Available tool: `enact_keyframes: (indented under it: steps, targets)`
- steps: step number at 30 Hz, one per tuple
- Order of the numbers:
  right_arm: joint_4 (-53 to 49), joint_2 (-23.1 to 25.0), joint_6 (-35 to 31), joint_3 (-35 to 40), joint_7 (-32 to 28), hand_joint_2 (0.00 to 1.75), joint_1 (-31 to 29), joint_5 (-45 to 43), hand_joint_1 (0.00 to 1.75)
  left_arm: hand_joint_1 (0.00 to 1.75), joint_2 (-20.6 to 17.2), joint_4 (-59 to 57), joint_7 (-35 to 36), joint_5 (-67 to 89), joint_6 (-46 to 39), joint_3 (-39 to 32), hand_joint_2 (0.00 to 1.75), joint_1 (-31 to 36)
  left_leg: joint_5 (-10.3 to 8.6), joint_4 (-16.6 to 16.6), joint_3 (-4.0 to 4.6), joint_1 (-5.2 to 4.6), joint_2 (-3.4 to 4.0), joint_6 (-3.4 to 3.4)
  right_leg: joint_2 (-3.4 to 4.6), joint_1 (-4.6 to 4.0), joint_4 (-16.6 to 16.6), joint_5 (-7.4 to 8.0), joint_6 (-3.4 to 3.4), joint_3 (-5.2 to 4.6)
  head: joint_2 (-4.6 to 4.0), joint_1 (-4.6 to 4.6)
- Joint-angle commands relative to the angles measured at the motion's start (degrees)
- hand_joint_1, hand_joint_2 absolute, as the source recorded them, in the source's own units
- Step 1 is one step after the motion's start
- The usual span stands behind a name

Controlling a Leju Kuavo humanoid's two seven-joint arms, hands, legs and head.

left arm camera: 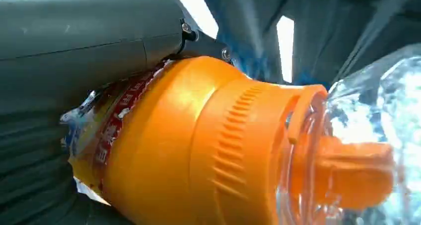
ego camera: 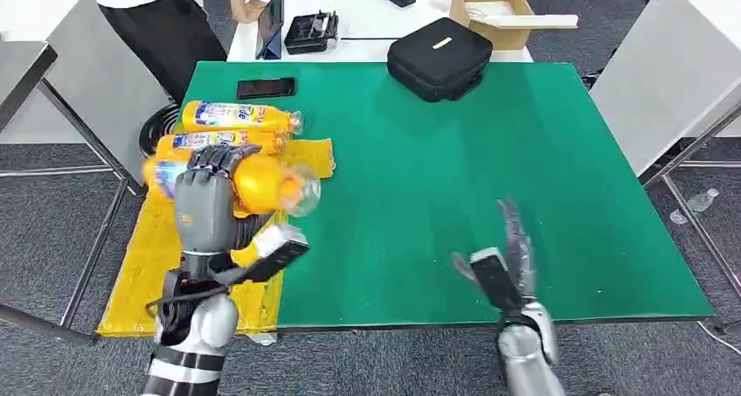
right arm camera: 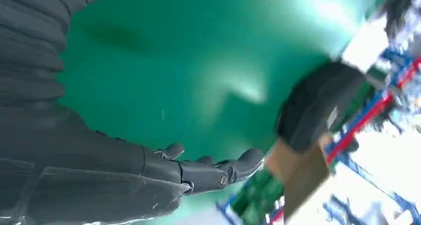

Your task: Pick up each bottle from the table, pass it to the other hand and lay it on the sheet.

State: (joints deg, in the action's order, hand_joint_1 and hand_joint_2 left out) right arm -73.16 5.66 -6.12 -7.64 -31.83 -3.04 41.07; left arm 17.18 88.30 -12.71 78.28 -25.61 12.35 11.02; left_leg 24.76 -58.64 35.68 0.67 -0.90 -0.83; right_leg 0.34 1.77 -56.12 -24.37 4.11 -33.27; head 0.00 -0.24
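Left robot hand (ego camera: 212, 179) grips orange plastic bottle (ego camera: 262, 184) over yellow sheet (ego camera: 140, 265), 9 o'clock on green surface (ego camera: 454, 177). Lower flat beside laid bottles (ego camera: 236, 127), then release. Right robot hand (ego camera: 507, 265) empty, fingers spread.

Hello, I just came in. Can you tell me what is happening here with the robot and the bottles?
The robot's left hand holds an orange bottle over the yellow sheet at the left edge of the green table. Two more orange bottles already lie on the sheet behind it. The right hand is open above the bare table, holding nothing. A person stands at the far side.
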Motion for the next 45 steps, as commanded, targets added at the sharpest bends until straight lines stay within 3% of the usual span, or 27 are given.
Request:
enact_keyframes:
  steps: [1, 6, 9, 17, 19, 20, 21, 28, 30, 31, 35, 37, 39, 45]
  targets:
    - [-0.64, 1.58, -1.1, -5.58, -2.27, 1.75, -1.65, -0.32, 0.0, 1.75, -12.99, -14.34, 7.37, 9.92, -5.12, -1.07, 1.75, 3.47, -0.01, 0.22, -0.53, 0.02, 0.29, 0.09, 0.14, -0.09, 0.12, 0.03, -0.43, 0.39, 0.0, 0.0]
    - [-3.02, 0.71, -1.26, -8.29, -2.76, 1.75, 0.69, -1.8, 0.0, 1.75, -14.43, -13.34, 3.71, 5.83, -2.05, -7.77, 1.75, 2.8, -0.04, 0.11, -0.35, 0.02, 0.16, 0.12, 0.04, -0.07, -0.03, -0.03, -0.27, 0.22, 0.0, 0.0]
    - [-1.9, 0.23, -0.53, -9.07, -4.01, 1.75, 0.28, -2.18, 0.0, 1.75, -16.22, -18.39, 1.14, 5.35, -0.72, -7.88, 1.75, 4.12, -0.05, 0.12, -0.39, 0.07, 0.08, 0.11, -0.02, -0.08, 0.0, -0.05, -0.24, 0.3, 0.0, 0.02]
    - [-1.25, 0.52, -0.56, -8.73, -4.55, 1.75, -0.43, -2.0, 0.0, 1.75, -15.98, -20.95, -0.43, 4.21, -1.45, -7.36, 1.75, 4.8, -0.1, 0.05, -0.23, 0.06, 0.07, 0.11, -0.02, -0.06, -0.04, 0.0, -0.22, 0.16, 0.0, 0.02]
    - [-1.04, 0.91, -0.11, -7.89, -5.6, 1.75, -0.95, -2.38, 0.0, 1.27, -16.97, -24.61, -1.77, 4.85, -1.32, -5.25, 1.75, 5.32, -0.09, 0.05, -0.26, 0.06, 0.07, 0.12, -0.04, -0.07, -0.04, -0.02, -0.26, 0.19, 0.0, 0.02]
    - [-0.92, 1.05, 0.03, -7.44, -5.94, 1.75, -1.13, -2.5, 0.0, 1.26, -16.55, -27.08, -2.43, 3.65, -1.87, -5.16, 1.75, 5.76, -0.1, 0.06, -0.24, 0.05, 0.04, 0.11, -0.06, -0.05, -0.03, -0.02, -0.23, 0.18, 0.0, 0.02]
    - [-0.95, 1.26, 0.15, -7.0, -6.14, 1.75, -1.21, -2.62, 0.0, 1.38, -16.25, -28.8, -3.04, 3.28, -2.19, -4.71, 1.75, 6.02, -0.11, 0.07, -0.23, 0.04, 0.06, 0.11, -0.01, -0.04, -0.03, 0.0, -0.18, 0.15, 0.0, 0.02]
    - [1.9, 0.59, 0.64, -5.11, -7.61, 1.75, -1.37, -4.27, 0.0, 1.5, -15.25, -43.76, -5.98, -0.75, -4.17, -3.28, 1.75, 9.2, -0.1, 0.13, -0.39, 0.04, 0.03, 0.09, -0.07, -0.05, 0.04, -0.01, -0.23, 0.33, 0.0, 0.02]
    - [2.92, 0.57, 0.7, -4.92, -8.0, 1.75, -1.41, -4.3, 0.0, 1.4, -15.27, -45.46, -7.1, -1.23, -5.42, -3.16, 1.75, 9.87, -0.11, 0.09, -0.26, 0.04, 0.03, 0.09, -0.04, -0.03, 0.0, 0.01, -0.15, 0.2, 0.0, 0.02]
    - [3.13, 0.54, 0.73, -4.82, -8.04, 1.75, -1.36, -4.27, 0.0, 1.43, -15.09, -45.59, -7.3, -1.51, -5.26, -3.2, 1.75, 9.99, -0.06, 0.15, -0.53, 0.08, 0.11, 0.1, -0.05, -0.12, 0.1, -0.02, -0.36, 0.49, 0.0, 0.02]
    - [3.95, 0.61, 0.72, -4.38, -8.17, 1.75, -0.99, -4.22, 0.0, 1.34, -13.5, -44.39, -6.97, -2.24, -3.01, -2.92, 1.75, 10.2, -0.09, 0.05, -0.24, 0.07, -0.02, 0.1, -0.11, -0.08, -0.01, -0.03, -0.2, 0.23, 0.0, 0.02]
    - [3.92, 0.51, 0.65, -4.04, -8.17, 1.75, -0.9, -4.44, 0.0, 1.08, -12.84, -44.56, -6.53, -2.77, -1.92, -3.06, 1.75, 10.32, -0.08, 0.04, -0.27, 0.09, -0.01, 0.1, -0.11, -0.1, -0.01, -0.03, -0.24, 0.25, 0.0, 0.02]
    - [3.71, 0.2, 0.43, -3.86, -8.17, 1.75, -0.9, -4.52, 0.0, 0.35, -12.25, -45.56, -5.82, -3.02, -1.3, -3.17, 1.75, 10.55, -0.09, 0.05, -0.25, 0.05, -0.02, 0.09, -0.1, -0.06, -0.02, -0.02, -0.18, 0.23, 0.0, 0.02]
    - [3.66, 0.08, 0.43, -3.94, -8.15, 1.75, -0.97, -4.52, 0.0, 0.35, -12.24, -45.59, -5.78, -3.01, -1.39, -3.18, 1.75, 10.47, -0.09, 0.05, -0.24, 0.04, 0.01, 0.09, -0.05, -0.04, -0.02, -0.01, -0.15, 0.21, 0.0, 0.02]
